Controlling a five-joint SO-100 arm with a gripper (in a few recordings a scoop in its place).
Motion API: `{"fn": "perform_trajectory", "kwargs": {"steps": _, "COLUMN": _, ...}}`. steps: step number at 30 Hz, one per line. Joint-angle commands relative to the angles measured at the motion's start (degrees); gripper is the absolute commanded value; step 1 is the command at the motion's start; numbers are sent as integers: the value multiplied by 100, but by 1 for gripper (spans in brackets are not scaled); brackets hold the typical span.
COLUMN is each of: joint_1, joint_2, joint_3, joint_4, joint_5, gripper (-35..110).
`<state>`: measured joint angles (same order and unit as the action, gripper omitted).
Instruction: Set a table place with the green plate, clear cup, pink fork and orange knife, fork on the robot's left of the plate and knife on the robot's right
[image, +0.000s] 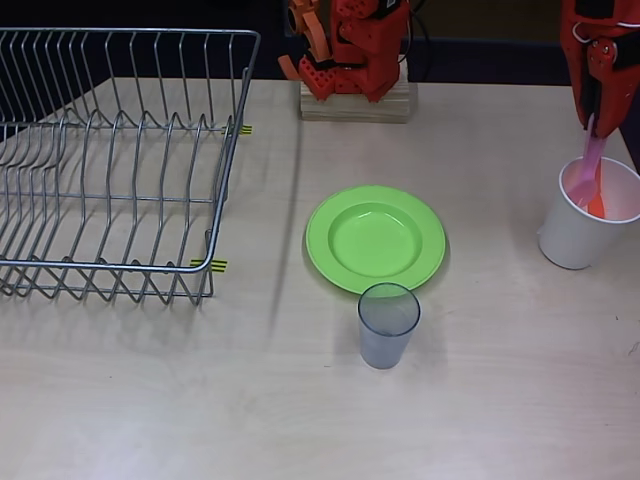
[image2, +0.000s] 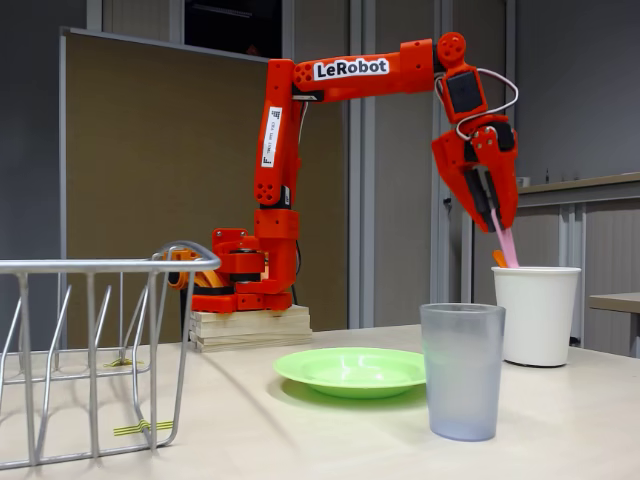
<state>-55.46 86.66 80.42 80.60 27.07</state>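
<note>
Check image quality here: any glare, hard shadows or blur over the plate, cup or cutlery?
Overhead view: even light, soft shadows beside the green plate and clear cup; pink fork slightly soft, tool cropped at the edge. Fixed view: sharp, no strong glare; the orange knife barely peeks above the white cup.

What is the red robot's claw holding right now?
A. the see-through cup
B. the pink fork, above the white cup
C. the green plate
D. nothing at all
B: in the fixed view the gripper is closed on the pink fork, whose lower end is inside the white cup; the clear cup and green plate sit untouched on the table.
</note>
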Motion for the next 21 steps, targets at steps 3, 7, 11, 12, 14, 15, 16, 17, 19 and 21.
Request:
{"fn": "perform_trajectory", "kwargs": {"steps": 3, "joint_1": 149, "joint_2": 70, "joint_3": -510, "joint_4": 141, "joint_5": -246, "gripper": 0}}
{"fn": "perform_trajectory", "kwargs": {"steps": 7, "joint_1": 255, "joint_2": 97, "joint_3": -835, "joint_4": 220, "joint_5": -483, "gripper": 0}}
{"fn": "perform_trajectory", "kwargs": {"steps": 11, "joint_1": 334, "joint_2": 167, "joint_3": -1107, "joint_4": 290, "joint_5": -606, "gripper": 0}}
{"fn": "perform_trajectory", "kwargs": {"steps": 12, "joint_1": 343, "joint_2": 202, "joint_3": -1160, "joint_4": 316, "joint_5": -589, "gripper": 0}}
{"fn": "perform_trajectory", "kwargs": {"steps": 14, "joint_1": 352, "joint_2": 316, "joint_3": -1222, "joint_4": 369, "joint_5": -448, "gripper": 0}}
{"fn": "perform_trajectory", "kwargs": {"steps": 15, "joint_1": 352, "joint_2": 396, "joint_3": -1222, "joint_4": 404, "joint_5": -325, "gripper": 0}}
{"fn": "perform_trajectory", "kwargs": {"steps": 16, "joint_1": 360, "joint_2": 475, "joint_3": -1204, "joint_4": 439, "joint_5": -185, "gripper": 0}}
{"fn": "perform_trajectory", "kwargs": {"steps": 17, "joint_1": 369, "joint_2": 571, "joint_3": -1178, "joint_4": 475, "joint_5": -62, "gripper": 0}}
{"fn": "perform_trajectory", "kwargs": {"steps": 19, "joint_1": 422, "joint_2": 782, "joint_3": -1063, "joint_4": 501, "joint_5": 105, "gripper": 0}}
{"fn": "perform_trajectory", "kwargs": {"steps": 21, "joint_1": 545, "joint_2": 967, "joint_3": -984, "joint_4": 492, "joint_5": 97, "gripper": 0}}
